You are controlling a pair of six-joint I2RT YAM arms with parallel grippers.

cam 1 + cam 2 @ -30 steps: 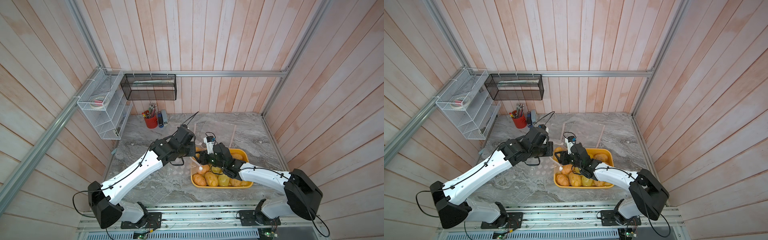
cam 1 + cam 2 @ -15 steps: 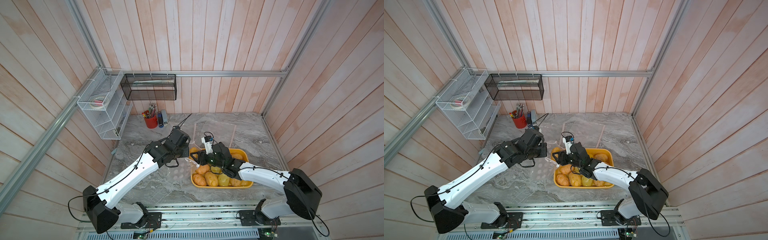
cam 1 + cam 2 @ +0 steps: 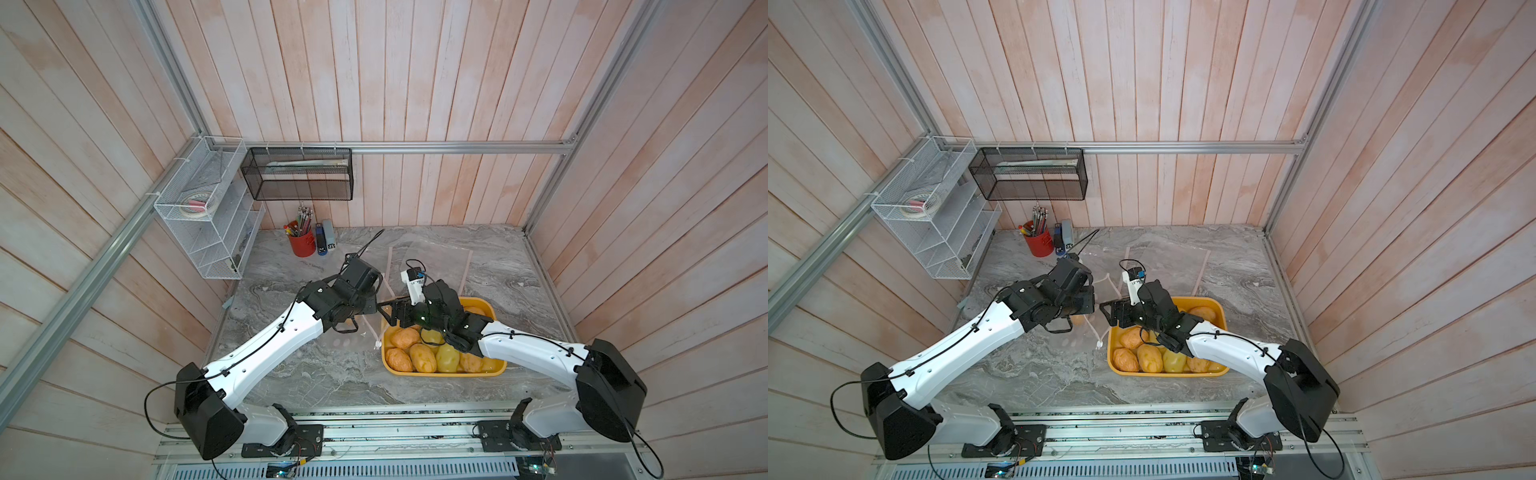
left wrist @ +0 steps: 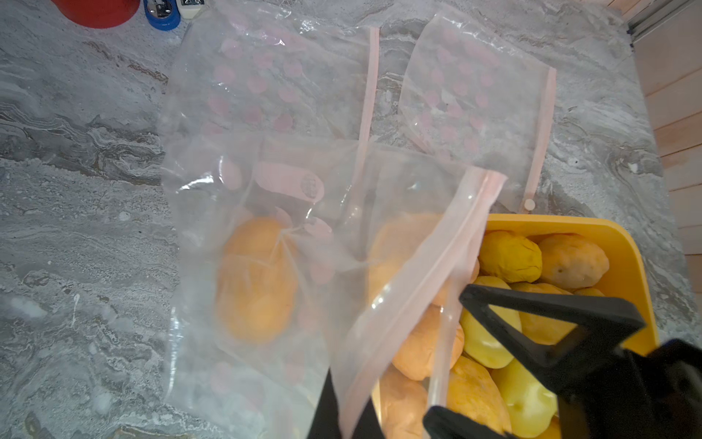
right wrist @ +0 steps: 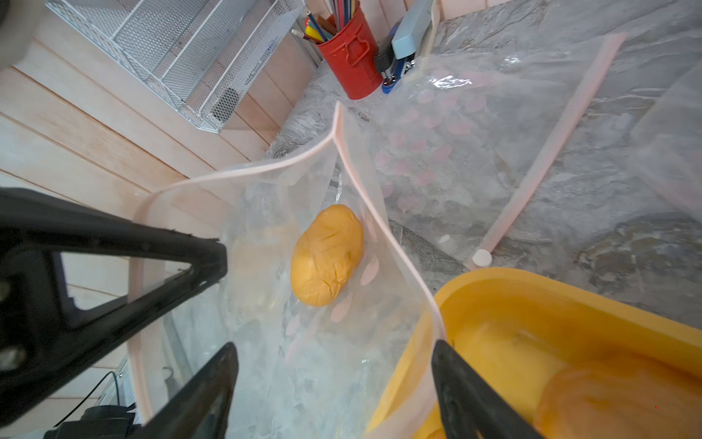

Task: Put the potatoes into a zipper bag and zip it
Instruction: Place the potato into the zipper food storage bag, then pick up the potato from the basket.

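A clear zipper bag with pink dots and a pink zip strip lies left of the yellow tray. My left gripper is shut on the bag's rim and holds its mouth up, as the right wrist view shows. One orange potato lies inside the bag. Several more potatoes fill the tray, seen in both top views. My right gripper stands open at the bag's mouth with nothing between its fingers, next to the tray's rim.
Two spare zipper bags lie flat behind the held one. A red pencil cup and a stapler stand at the back left. A white wire rack and a black mesh basket hang on the walls.
My right gripper's jaws have spread wider at the bag's mouth. My left wrist has shifted a little toward the front left, still gripping the bag's rim.
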